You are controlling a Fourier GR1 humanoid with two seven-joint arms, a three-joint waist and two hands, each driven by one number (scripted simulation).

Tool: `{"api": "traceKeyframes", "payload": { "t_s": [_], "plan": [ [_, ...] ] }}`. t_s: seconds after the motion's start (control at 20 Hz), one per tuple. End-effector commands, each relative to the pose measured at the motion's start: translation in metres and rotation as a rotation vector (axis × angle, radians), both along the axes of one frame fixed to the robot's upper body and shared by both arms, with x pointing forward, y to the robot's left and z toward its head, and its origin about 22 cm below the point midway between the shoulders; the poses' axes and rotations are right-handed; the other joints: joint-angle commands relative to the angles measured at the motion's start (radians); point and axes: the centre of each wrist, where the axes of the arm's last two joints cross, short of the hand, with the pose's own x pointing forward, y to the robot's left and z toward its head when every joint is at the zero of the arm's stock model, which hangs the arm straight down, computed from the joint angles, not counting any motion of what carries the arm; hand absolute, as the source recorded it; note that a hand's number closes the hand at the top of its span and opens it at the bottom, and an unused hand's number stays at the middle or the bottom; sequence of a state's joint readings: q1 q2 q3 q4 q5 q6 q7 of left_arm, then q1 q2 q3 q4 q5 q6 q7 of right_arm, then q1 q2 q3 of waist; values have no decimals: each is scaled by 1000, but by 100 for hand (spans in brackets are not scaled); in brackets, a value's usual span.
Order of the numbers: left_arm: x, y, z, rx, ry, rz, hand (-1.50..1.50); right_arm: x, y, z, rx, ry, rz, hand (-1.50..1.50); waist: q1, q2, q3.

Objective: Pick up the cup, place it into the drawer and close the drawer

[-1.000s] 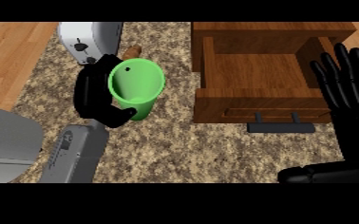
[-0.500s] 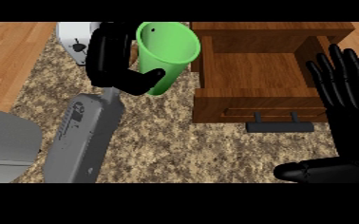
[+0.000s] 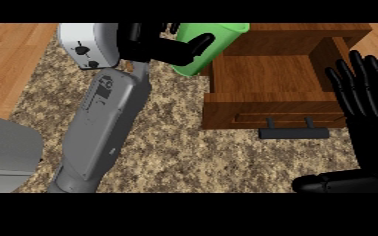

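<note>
Carry step in hand; left robot hand [image 3: 159,47] curls round green cup [image 3: 210,47] at upper centre, beside open wooden drawer [image 3: 266,82]; right robot hand [image 3: 358,97], fingers straight, rests at right edge; next: move cup over drawer, release.

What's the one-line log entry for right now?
left hand: shut on green cup, carried at drawer's left edge | drawer: open | right hand: open, resting at right

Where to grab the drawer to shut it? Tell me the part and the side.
Take the dark bar handle on the drawer front, coming from the near side. It stands off the panel on two posts, leaving room for fingers, and the open right hand is beside it.
</note>
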State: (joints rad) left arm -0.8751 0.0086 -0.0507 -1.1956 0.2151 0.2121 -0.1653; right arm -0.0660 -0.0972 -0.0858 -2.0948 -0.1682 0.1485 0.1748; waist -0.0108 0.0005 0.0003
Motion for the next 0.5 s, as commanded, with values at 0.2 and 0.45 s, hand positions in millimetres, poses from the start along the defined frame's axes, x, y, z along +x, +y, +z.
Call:
{"api": "traceKeyframes", "payload": {
  "t_s": [0.2,0.45],
  "plan": [
    [24,-36,2,71,65,18,150,11,3,1,-5,8,6,-150,-6,3,0],
    [35,-51,-13,87,78,32,150,8,6,-11,-10,-5,34,-150,-25,8,0]
  ]
}}
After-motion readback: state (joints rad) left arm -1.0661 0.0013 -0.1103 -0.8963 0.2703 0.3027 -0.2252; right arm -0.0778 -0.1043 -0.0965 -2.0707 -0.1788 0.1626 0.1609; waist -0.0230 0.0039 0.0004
